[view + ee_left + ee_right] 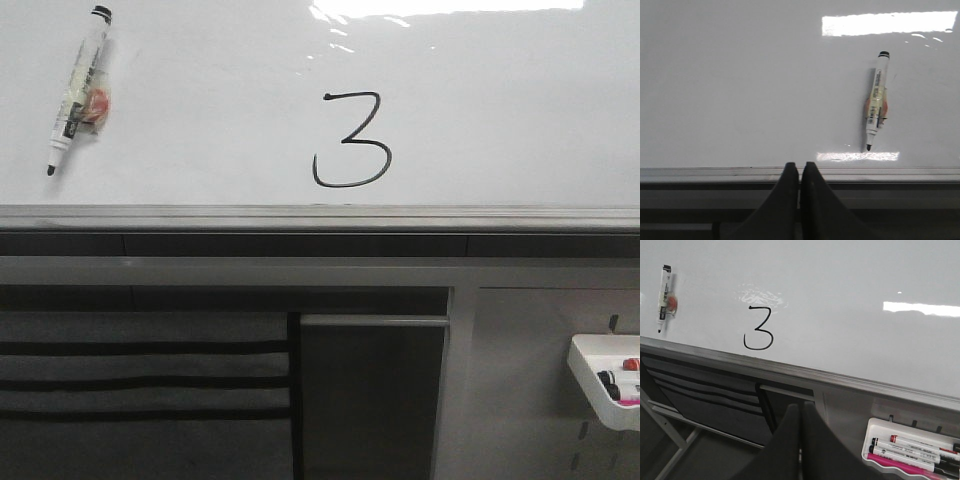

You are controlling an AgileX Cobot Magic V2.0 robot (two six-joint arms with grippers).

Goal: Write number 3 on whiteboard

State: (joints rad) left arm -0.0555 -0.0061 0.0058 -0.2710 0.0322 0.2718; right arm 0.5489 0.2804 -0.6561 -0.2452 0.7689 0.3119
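Note:
A thin black hand-drawn number 3 (351,140) stands on the glossy whiteboard (200,130), just above its grey ledge (320,217); the 3 also shows in the right wrist view (759,328). A white marker (78,90) with a black tip clings to the board at the left, tip down; it also shows in the left wrist view (876,101) and right wrist view (664,298). My left gripper (800,167) is shut and empty in front of the ledge. My right gripper (800,410) is shut and empty, below the board. Neither gripper shows in the front view.
A white tray (600,385) with several markers (915,447) hangs on the grey pegboard panel (520,400) at the lower right. Dark slatted panels (140,380) lie under the ledge at the left.

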